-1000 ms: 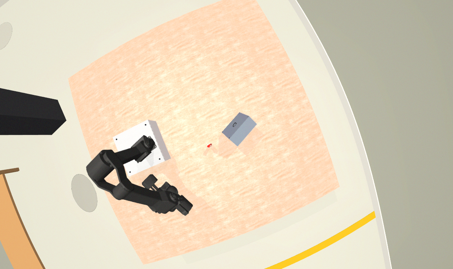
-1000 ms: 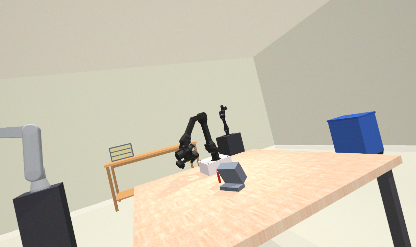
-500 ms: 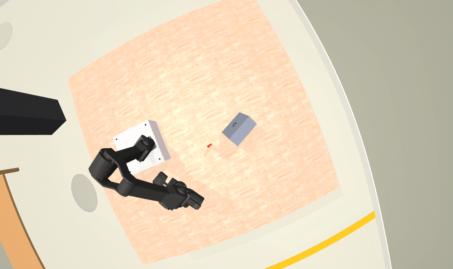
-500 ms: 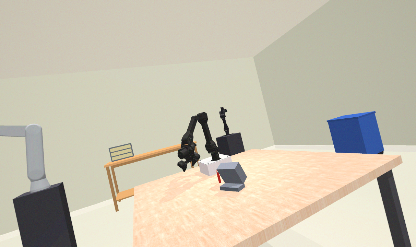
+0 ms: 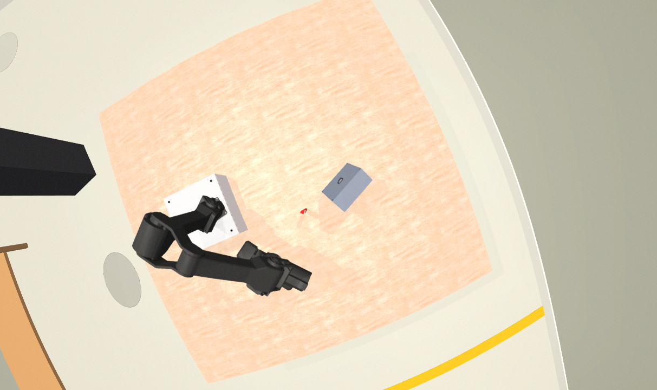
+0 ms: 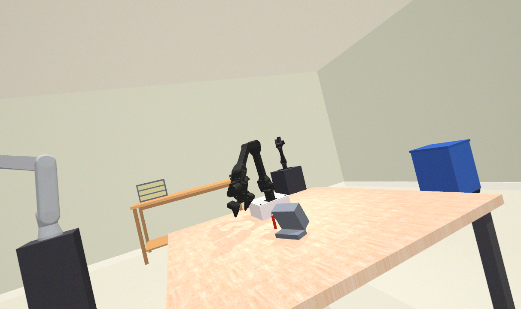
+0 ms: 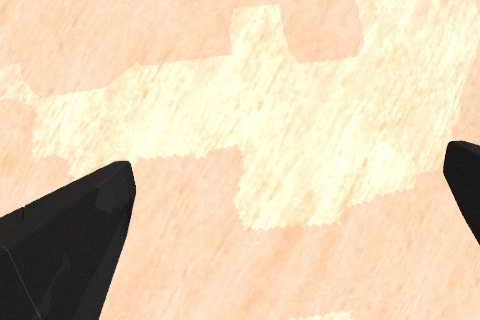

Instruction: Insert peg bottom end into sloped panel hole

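The red peg (image 5: 303, 211) (image 6: 274, 221) stands upright on the table, between the robot's base and the panel block. The grey-blue panel block (image 5: 352, 194) (image 6: 290, 215) has a sloped face with one small, dark-rimmed, elongated hole (image 5: 340, 181); the exterior view shows the block from behind, so the hole is hidden there. My gripper (image 6: 242, 212) (image 7: 292, 167) is open and empty, pointing down above the table, to the peg's left in the exterior view. In the top view the arm hides its fingertips. The wrist view shows neither peg nor panel.
The white base box (image 5: 175, 206) (image 6: 260, 212) under my arm stands behind the peg in the exterior view. The wooden table (image 5: 272, 97) (image 6: 370, 230) carries these things. A blue bin (image 6: 435, 169), a grey arm (image 6: 47, 188) and a wooden bench (image 6: 185, 193) stand off the table.
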Motion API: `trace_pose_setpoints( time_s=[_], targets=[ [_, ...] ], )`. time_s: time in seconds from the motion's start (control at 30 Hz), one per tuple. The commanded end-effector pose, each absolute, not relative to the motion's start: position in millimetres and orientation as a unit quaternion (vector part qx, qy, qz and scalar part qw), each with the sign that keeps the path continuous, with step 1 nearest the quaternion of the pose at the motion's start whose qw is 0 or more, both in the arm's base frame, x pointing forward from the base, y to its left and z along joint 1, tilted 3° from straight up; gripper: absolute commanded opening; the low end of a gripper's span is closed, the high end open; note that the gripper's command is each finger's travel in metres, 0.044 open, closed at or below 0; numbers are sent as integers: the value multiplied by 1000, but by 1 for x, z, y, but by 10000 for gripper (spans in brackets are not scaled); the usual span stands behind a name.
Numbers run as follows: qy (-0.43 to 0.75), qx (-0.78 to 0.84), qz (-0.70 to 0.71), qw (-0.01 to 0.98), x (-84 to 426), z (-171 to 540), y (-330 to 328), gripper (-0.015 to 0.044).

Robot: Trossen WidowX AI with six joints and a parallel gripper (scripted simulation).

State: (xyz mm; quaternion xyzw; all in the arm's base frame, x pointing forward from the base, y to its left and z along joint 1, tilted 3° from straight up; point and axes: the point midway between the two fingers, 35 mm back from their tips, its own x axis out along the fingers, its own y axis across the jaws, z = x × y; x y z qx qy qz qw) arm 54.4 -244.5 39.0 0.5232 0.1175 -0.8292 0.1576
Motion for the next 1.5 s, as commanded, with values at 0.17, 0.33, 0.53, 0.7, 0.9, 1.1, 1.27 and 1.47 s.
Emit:
trace_pose_setpoints(
  time_s=[0.17, 0.33, 0.53, 0.7, 0.9, 1.1, 1.27, 1.47],
  targets=[
    [127, 562, -795, 188, 98, 40, -240, 440],
    [137, 582, -775, 204, 122, 42, -234, 440],
    [151, 604, -750, 222, 150, 44, -224, 440],
    [164, 622, -729, 235, 172, 46, -213, 440],
    [182, 641, -703, 248, 197, 50, -197, 440],
    [202, 659, -676, 260, 221, 54, -179, 440],
    [219, 672, -655, 267, 239, 57, -164, 440],
    [222, 674, -652, 268, 241, 56, -163, 440]
  ],
)
